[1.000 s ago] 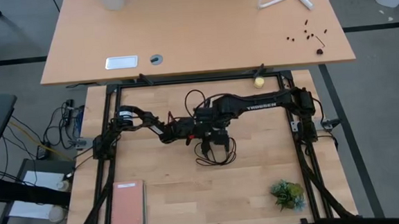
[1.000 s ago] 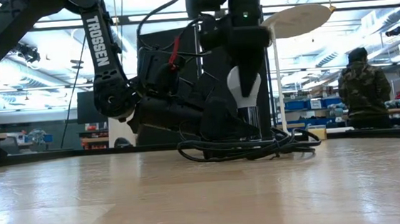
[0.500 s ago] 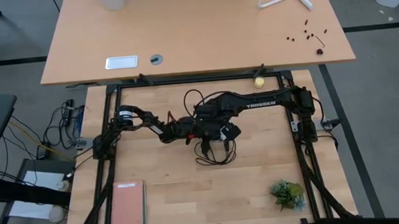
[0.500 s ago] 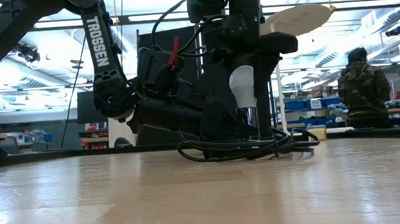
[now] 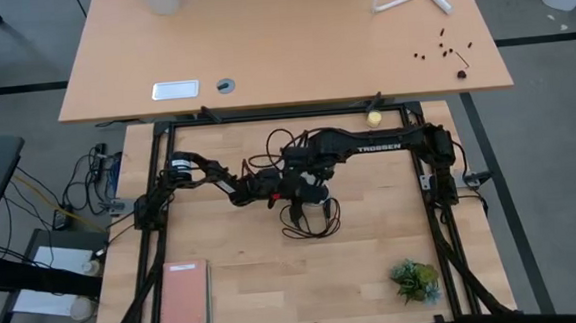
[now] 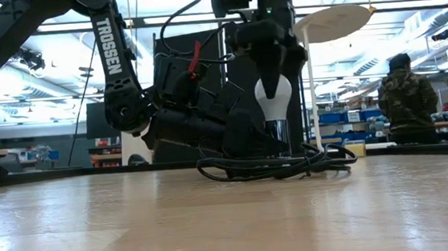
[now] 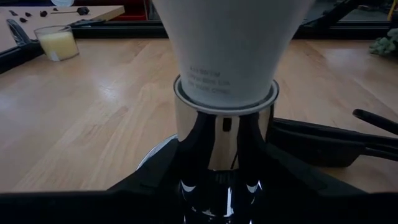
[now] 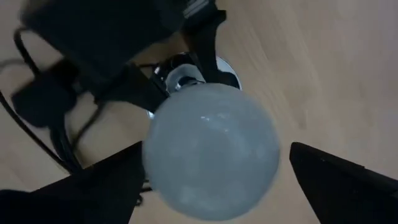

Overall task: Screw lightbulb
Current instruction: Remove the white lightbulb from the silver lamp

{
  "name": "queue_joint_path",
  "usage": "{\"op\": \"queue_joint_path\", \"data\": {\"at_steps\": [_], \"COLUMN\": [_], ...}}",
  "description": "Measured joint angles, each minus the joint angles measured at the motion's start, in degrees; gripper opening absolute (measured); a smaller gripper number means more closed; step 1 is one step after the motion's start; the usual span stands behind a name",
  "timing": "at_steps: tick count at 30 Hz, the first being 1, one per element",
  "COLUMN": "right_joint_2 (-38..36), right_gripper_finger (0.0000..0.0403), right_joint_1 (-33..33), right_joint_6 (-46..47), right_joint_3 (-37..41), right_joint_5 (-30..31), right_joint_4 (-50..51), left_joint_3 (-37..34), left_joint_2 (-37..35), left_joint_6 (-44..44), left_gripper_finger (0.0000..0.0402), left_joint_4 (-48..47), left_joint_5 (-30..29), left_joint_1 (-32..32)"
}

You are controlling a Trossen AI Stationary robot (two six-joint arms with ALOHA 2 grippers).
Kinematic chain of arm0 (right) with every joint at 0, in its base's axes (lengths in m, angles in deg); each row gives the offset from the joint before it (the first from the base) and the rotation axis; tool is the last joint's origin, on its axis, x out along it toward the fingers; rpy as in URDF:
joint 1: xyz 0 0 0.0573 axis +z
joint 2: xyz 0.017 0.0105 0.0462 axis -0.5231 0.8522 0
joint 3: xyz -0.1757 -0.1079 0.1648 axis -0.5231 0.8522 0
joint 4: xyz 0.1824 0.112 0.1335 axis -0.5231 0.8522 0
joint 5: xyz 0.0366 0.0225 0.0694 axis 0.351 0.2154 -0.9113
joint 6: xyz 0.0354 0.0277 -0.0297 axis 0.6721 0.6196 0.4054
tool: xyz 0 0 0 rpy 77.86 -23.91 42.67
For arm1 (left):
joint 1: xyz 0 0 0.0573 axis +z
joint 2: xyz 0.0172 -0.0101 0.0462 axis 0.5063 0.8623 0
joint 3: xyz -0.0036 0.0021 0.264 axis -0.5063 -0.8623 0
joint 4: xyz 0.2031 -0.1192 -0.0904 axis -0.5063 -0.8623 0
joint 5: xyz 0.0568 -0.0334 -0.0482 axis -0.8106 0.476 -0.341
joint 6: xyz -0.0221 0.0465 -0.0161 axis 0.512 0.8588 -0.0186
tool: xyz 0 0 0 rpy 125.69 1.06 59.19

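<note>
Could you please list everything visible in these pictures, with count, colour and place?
lightbulb: one, white, upright in its socket at mid-table
socket: one, shiny silver, under the bulb
cord: one, black, coiled around the socket's foot
book: one, pink, near left corner
plant: one, green, near right corner
candle in a glass jar: one, yellowish, far frame edge
person: one, camouflage jacket, room behind
left gripper: jaws clamped on the socket
right gripper: above the bulb, jaws spread either side

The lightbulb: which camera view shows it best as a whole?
The low view: the whole lightbulb stands upright in profile. The left wrist view shows only its neck, the right wrist view its dome from above, and the high view hardly shows it.
</note>
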Motion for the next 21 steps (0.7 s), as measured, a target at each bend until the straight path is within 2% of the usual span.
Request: {"op": "queue_joint_path", "data": {"at_steps": [3,10,21], "right_joint_2": [0.0,0.0,0.0], "right_gripper_finger": [0.0393,0.0392,0.0368], "right_joint_1": [1.13,0.42,1.25], "right_joint_6": [6.04,27.82,40.23], "right_joint_3": [0.0,0.07,0.37], "right_joint_5": [0.82,3.8,7.0], "right_joint_4": [-0.82,-1.91,-5.66], "left_joint_3": [0.0,0.04,0.04], "left_joint_2": [-0.02,0.0,0.0], "left_joint_6": [-0.02,-0.58,-1.18], "left_gripper_finger": [0.0184,0.0184,0.0185], "left_joint_4": [-0.18,-0.2,0.04], "left_joint_5": [0.07,-0.02,-2.37], "left_joint_1": [0.0,0.0,-0.06]}}
